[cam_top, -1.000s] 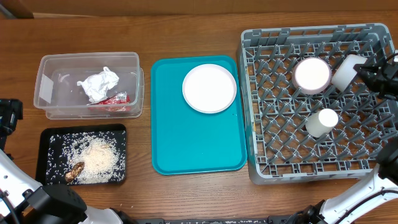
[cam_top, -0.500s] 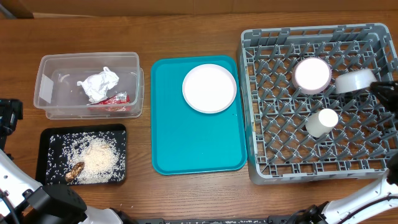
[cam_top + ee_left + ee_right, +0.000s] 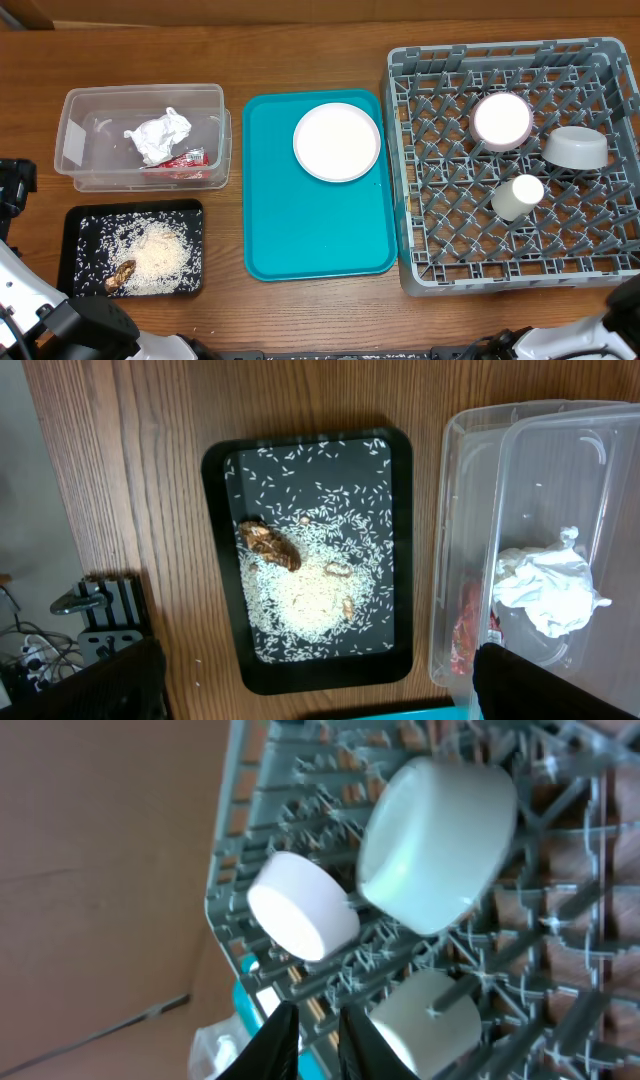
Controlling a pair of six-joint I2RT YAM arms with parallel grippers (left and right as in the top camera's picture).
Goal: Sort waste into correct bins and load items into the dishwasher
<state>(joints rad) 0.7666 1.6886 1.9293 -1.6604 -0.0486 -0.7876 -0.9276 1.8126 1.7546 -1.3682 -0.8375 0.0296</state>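
Right wrist view showed the right gripper (image 3: 312,1042) with fingers pressed nearly together, holding nothing, drawn clear of the two bowls (image 3: 437,841) and cup (image 3: 425,1020) standing in the grey dish rack (image 3: 512,255). Left gripper was open and empty. Judging by the layout, the wide plate (image 3: 337,141) came next: it lay on the teal tray (image 3: 310,235), just left of the rack and nearer the right arm.

Tabletop (image 3: 300,310): brown wood grain, under everything in the overhead view.
Teal serving tray (image 3: 310,220): flat on the tabletop, centre, long side running front to back.
Cardboard (image 3: 90,840): plain brown surface beyond the tabletop's edge.
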